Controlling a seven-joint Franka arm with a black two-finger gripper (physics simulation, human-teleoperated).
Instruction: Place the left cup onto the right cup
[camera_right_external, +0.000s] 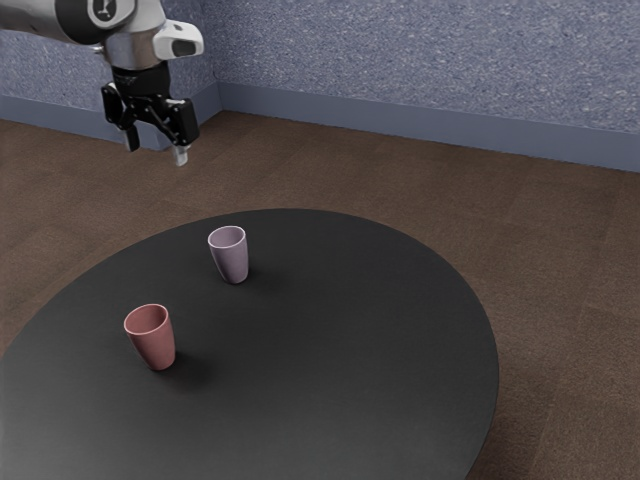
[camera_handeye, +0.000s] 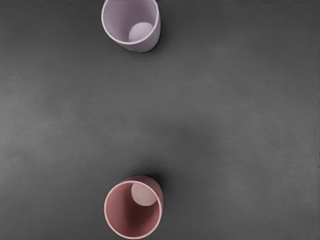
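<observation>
1. The gripper (camera_right_external: 156, 150) is seen raised well above the round black table (camera_right_external: 380, 340), its fingers spread wide and nothing held.
2. The lilac cup (camera_right_external: 228, 253) is recorded upright on the table, at 5 o'clock from the gripper in the exterior view.
3. The pink cup (camera_right_external: 150, 336) is recorded upright at about 7 o'clock from the lilac cup, well apart from it.

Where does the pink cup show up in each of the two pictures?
Exterior view: pink cup stands upright toward the exterior view's left, nearer the camera than the lilac cup.
Wrist view: pink cup seen from above, apart from the lilac cup.
Shared landmark: the lilac cup.
</observation>
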